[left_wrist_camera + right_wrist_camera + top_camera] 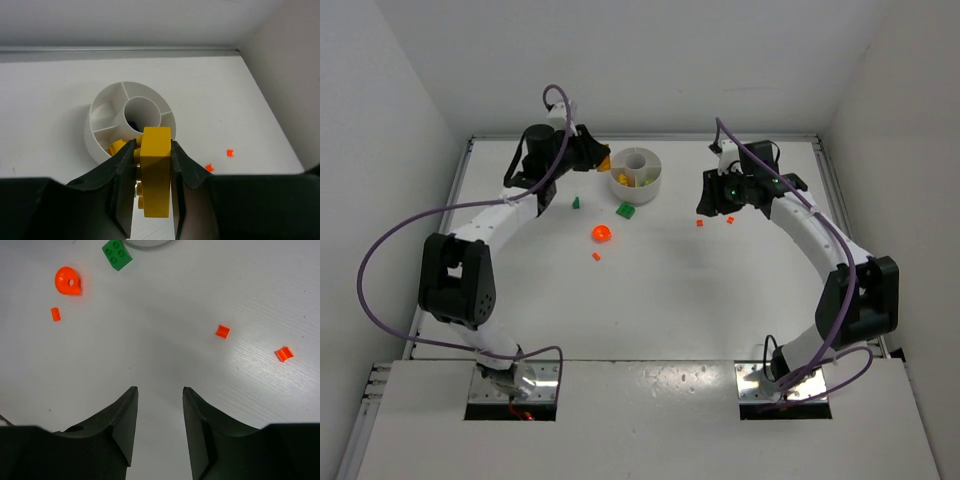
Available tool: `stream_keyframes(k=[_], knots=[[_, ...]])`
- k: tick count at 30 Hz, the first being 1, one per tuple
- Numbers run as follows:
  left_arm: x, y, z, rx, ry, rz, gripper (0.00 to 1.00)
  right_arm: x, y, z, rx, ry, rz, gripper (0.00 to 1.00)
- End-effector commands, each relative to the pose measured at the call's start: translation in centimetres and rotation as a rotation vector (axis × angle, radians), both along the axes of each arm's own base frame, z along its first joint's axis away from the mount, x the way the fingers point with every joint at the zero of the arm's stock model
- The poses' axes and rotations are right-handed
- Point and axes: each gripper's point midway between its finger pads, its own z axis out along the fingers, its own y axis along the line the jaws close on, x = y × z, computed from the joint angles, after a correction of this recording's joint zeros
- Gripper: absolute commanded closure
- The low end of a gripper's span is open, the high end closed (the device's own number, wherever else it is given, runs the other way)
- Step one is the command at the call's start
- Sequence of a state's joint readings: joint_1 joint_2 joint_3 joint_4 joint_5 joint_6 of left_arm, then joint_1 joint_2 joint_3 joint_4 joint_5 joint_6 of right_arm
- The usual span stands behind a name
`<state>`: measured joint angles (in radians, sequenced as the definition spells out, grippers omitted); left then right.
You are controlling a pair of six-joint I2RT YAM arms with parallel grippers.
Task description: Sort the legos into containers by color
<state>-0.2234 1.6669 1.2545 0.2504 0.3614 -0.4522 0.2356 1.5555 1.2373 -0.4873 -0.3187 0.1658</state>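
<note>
Gripping a yellow brick (156, 170) across its studded face and the one opposite, the left gripper (153, 150) hangs at the near rim of the round white dish (100, 135), its dark fingers clamped hard against the plastic. The dish is low and thin-walled, with dividers fanning out from a centre well (142, 114). Other yellow pieces (116, 146) already lie in the wedge nearest the brick.

The right gripper (159, 392) is partly open and holds nothing, poised over the matte white table (670, 300). A studded green brick (117, 253) lies just outside the dish. A rounded orange piece (68, 281) with a hole through it and three tiny orange bits (55, 314) (223, 331) (284, 354) are scattered well apart.

The legos look like hard, glossy moulded plastic. They are probably very light and stiff enough to take a firm pinch without harm, but slick enough to squirt sideways if caught on a corner. The square bricks seem best taken across two parallel faces, as the yellow one is. The curved orange piece offers less flat surface and may roll. The smallest bits sit so low on the table that the fingertips would likely have to close almost at its surface
</note>
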Motion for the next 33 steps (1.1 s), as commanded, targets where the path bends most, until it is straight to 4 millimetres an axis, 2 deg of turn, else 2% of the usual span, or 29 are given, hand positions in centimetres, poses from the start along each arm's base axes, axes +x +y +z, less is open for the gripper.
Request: stream_keyframes(k=[1, 2, 3, 4, 7, 10, 11, 12, 14, 15, 16, 20, 25, 31, 33], knots=[[2.9, 1.8, 0.4, -0.173, 0.101, 0.309, 1.00, 0.8, 0.1, 0.6, 0.018, -0.027, -0.008, 0.58], [3.0, 1.9, 0.5, -0.210, 0.117, 0.331, 1.00, 0.8, 0.1, 0.6, 0.018, -0.027, -0.008, 0.58], [3.4, 2.0, -0.3, -0.231, 0.143, 0.351, 1.00, 0.8, 0.1, 0.2, 0.016, -0.018, -0.008, 0.58], [3.4, 1.0, -1.4, -0.233, 0.180, 0.359, 1.00, 0.8, 0.1, 0.2, 0.016, -0.018, -0.008, 0.58], [3.5, 0.1, -2.3, -0.236, 0.209, 0.400, 1.00, 0.8, 0.1, 0.2, 0.016, -0.018, -0.008, 0.58], [4.3, 0.2, -3.2, -0.283, 0.249, 0.447, 0.98, 0.8, 0.1, 0.2, 0.016, -0.018, -0.008, 0.58], [4.2, 0.2, -4.1, -0.280, 0.275, 0.453, 0.98, 0.8, 0.1, 0.2, 0.016, -0.018, -0.008, 0.58], [4.5, 0.2, -4.0, -0.288, 0.278, 0.465, 0.98, 0.8, 0.1, 0.2, 0.016, -0.018, -0.008, 0.58], [5.0, 0.0, -4.8, -0.290, 0.295, 0.470, 0.97, 0.9, 0.1, -0.1, 0.014, -0.009, -0.008, 0.58], [4.9, -0.4, -4.7, -0.297, 0.301, 0.473, 0.95, 0.9, 0.1, -0.1, 0.014, -0.009, -0.008, 0.58], [5.0, -0.4, -5.5, -0.289, 0.314, 0.476, 0.95, 0.9, 0.1, -0.1, 0.014, -0.009, -0.008, 0.58], [5.1, -1.1, -6.2, -0.308, 0.343, 0.478, 0.85, 0.9, 0.1, -0.1, 0.014, -0.009, -0.008, 0.58], [5.5, -1.5, -8.4, -0.320, 0.392, 0.482, 0.85, 0.9, 0.1, -0.1, 0.014, -0.009, -0.008, 0.58], [6.0, -3.1, -8.0, -0.334, 0.390, 0.455, 0.85, 1.0, 0.0, -0.2, 0.002, -0.015, -0.008, 0.58], [6.1, -3.7, -8.6, -0.327, 0.399, 0.448, 0.84, 1.0, 0.0, -0.5, 0.000, -0.006, -0.008, 0.58]])
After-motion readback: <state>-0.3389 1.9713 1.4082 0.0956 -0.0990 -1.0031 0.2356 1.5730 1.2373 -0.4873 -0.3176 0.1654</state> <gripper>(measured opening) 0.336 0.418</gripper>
